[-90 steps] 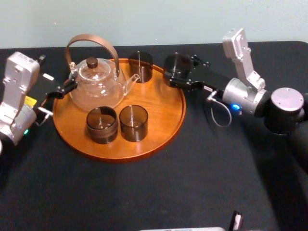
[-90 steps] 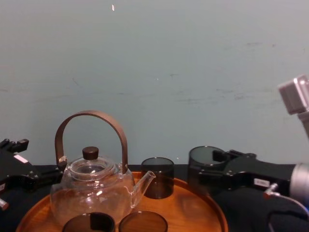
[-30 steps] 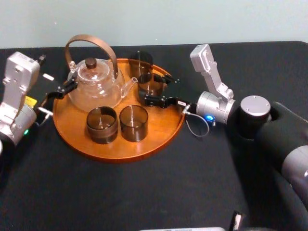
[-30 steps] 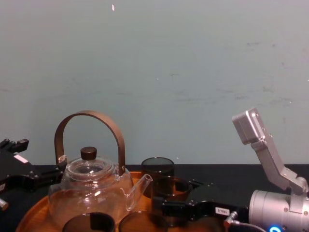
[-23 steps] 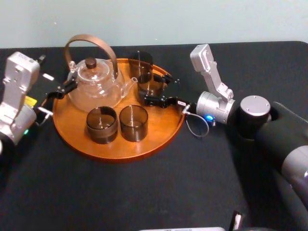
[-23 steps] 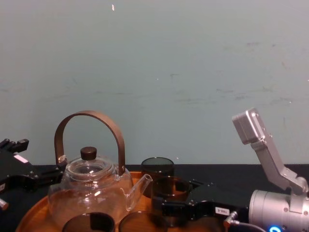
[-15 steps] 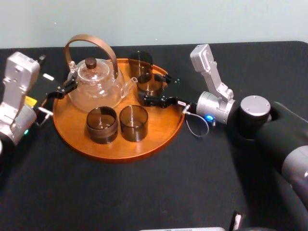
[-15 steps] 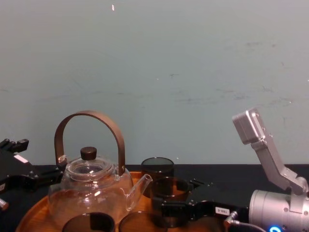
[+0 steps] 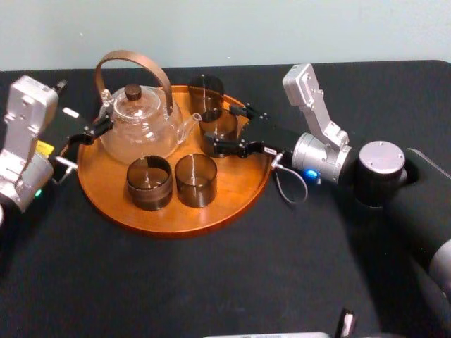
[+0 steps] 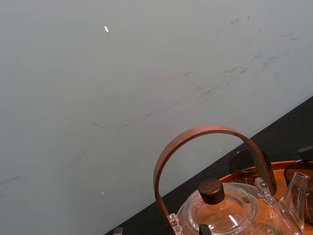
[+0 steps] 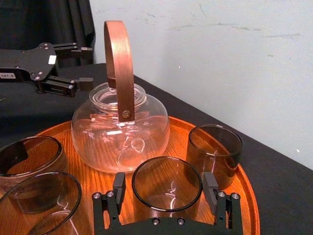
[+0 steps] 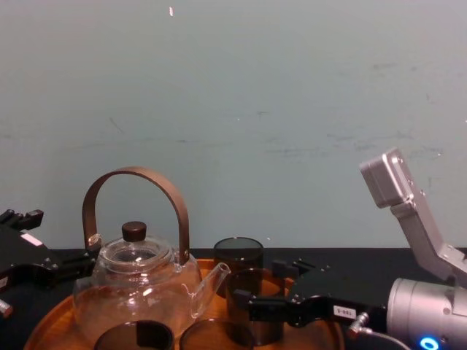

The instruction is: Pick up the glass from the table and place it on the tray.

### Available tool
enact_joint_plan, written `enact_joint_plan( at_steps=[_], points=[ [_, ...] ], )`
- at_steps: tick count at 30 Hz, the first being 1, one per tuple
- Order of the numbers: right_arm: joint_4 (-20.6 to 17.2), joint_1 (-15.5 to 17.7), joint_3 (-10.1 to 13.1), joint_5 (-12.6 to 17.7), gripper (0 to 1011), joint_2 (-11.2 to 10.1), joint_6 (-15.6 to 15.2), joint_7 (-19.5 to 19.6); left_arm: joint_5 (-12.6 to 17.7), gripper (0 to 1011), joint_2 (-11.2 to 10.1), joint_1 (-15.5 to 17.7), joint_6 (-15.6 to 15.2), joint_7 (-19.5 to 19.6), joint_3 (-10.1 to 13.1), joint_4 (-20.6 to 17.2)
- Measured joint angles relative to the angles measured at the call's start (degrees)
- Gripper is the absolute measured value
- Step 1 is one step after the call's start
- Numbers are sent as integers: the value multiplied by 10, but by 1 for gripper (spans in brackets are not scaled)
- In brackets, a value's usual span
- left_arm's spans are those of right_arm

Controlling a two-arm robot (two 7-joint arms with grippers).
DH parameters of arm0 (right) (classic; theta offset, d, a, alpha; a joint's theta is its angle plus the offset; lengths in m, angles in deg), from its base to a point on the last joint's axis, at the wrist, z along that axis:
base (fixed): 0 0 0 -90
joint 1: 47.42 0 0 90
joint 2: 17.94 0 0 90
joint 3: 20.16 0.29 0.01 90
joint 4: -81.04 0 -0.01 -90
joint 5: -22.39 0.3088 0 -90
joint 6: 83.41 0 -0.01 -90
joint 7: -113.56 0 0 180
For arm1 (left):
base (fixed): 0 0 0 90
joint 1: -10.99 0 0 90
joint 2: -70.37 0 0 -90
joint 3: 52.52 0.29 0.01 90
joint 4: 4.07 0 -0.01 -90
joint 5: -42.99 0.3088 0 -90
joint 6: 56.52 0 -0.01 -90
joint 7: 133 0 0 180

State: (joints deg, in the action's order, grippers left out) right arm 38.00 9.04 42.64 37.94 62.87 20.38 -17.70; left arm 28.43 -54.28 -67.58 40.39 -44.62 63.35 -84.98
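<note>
The glass, a smoky dark tumbler, stands upright on the round wooden tray, just right of the teapot's spout. My right gripper is open around it, one finger on each side. In the right wrist view the fingers flank the glass, with a small gap on at least one side. From the chest view, the glass sits on the tray with the right gripper around it. My left gripper rests open at the tray's left rim, beside the teapot.
A glass teapot with a brown hoop handle fills the tray's back left. Three other dark glasses stand on the tray: one behind and two in front. The black table stretches out in front.
The right arm carried the glass from beyond the tray's right rim onto the tray. In the last half second its wrist has drawn back slightly to the right. The left arm has not moved.
</note>
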Motion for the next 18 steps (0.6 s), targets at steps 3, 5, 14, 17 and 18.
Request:
enact_joint_plan(
  at_steps=[3,5,14,17,18],
  points=[
    [-27,12,-2,0,1003,-9,-11,8,0,1001,0,0,0,0,0,0],
    [-41,18,-3,0,1002,-14,-16,12,0,1001,0,0,0,0,0,0],
    [-138,60,-1,7,1002,-49,-39,41,0,1001,0,0,0,0,0,0],
    [-174,77,4,11,1002,-65,-44,54,0,1001,0,0,0,0,0,0],
    [-180,80,6,11,1002,-67,-45,57,0,1001,0,0,0,0,0,0]
  ],
)
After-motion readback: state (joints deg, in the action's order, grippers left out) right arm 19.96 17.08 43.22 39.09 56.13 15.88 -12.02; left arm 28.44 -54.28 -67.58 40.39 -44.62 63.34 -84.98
